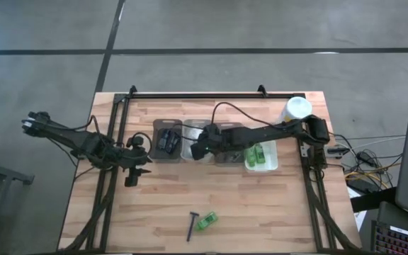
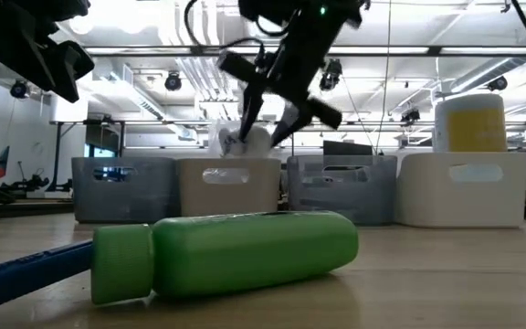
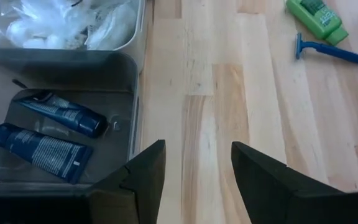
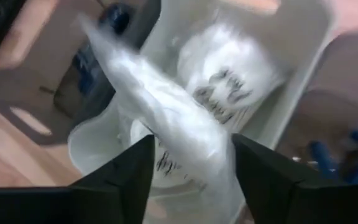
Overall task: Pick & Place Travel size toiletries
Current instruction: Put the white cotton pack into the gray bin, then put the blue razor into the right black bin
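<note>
A white wrinkly packet [image 4: 166,118], blurred, lies between the spread fingers of my right gripper [image 4: 191,174], above the pale tray [image 1: 192,134] that holds more white packets [image 3: 67,22]. In the low view my right gripper [image 2: 268,123] hangs above the row of trays with the packet [image 2: 240,139] at its fingertips. My left gripper [image 3: 197,168] is open over bare wood beside the dark tray [image 3: 126,81], which holds dark blue tubes [image 3: 42,149]. A green tube [image 1: 206,222] and a blue razor [image 1: 192,225] lie flat near the table's near edge. My right gripper has the white packet's lower end [image 4: 197,155] between its two fingers, which slant down from the table's right over the pale tray. The fingers stand apart, and I cannot tell whether either one touches the packet. The packet's upper end sticks out beyond the fingertips.
Several trays stand in a row at mid-table; the right-hand one [image 1: 271,164] holds green tubes [image 1: 258,154]. A yellow bottle with a white cap [image 1: 297,110] stands at the far right. Bare wood lies between the trays and the table's near edge.
</note>
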Tool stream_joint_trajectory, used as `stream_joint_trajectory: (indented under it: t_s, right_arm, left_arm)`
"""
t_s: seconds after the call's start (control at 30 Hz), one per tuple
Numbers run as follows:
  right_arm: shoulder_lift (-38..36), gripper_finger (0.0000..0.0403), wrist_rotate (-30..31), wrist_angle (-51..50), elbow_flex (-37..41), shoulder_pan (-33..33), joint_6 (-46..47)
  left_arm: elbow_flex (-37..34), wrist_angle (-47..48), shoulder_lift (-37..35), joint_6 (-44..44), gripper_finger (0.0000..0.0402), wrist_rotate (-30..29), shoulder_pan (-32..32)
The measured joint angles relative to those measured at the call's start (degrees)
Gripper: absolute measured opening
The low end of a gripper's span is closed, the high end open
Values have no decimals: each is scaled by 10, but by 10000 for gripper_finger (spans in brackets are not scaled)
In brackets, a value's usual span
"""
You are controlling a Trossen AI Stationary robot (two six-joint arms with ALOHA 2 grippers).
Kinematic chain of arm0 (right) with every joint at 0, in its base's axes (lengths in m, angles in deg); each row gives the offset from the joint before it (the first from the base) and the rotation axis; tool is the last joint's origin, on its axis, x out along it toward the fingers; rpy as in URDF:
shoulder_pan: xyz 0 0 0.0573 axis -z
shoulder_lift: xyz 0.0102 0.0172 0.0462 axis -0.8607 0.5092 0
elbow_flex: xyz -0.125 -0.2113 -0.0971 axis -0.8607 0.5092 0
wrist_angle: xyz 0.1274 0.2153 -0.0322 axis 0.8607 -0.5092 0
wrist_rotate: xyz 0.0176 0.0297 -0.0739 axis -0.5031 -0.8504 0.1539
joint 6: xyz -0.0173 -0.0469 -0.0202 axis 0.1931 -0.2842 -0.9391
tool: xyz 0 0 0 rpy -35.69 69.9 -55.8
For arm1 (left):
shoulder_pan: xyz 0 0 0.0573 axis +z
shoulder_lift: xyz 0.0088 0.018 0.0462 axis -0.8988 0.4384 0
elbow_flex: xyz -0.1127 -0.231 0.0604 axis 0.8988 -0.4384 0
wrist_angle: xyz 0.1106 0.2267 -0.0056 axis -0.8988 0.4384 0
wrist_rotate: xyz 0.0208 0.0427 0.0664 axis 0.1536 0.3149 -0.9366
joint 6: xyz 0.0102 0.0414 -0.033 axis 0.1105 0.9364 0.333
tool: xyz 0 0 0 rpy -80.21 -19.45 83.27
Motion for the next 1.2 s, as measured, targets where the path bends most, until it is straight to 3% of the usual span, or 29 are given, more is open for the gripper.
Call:
stream_joint_trajectory:
  t_s: [0.27, 0.5, 0.6, 0.73, 1.0, 1.07, 1.2]
  right_arm:
    - [-28, 252, 20, -65, -24, 0, -69]
    - [-31, 266, 6, -118, -26, -28, -86]
    - [-37, 268, -45, -140, -26, -67, -119]
    - [-36, 261, -138, -141, -25, -127, -228]
    - [-1, 231, -159, -130, -23, -208, -471]
    - [8, 226, -157, -135, -23, -209, -470]
    - [13, 218, -133, -175, -23, -210, -329]
  left_arm:
    - [0, -47, 2, -3, 187, 1, 0]
    - [0, -101, 13, -8, 187, -2, 0]
    - [0, -124, 21, -19, 187, -2, 0]
    - [0, -145, 31, -19, 186, -2, 0]
    - [0, -148, 52, -58, 186, 7, 0]
    - [0, -148, 57, -127, 186, 39, 0]
    - [0, -148, 73, -225, 184, 100, -7]
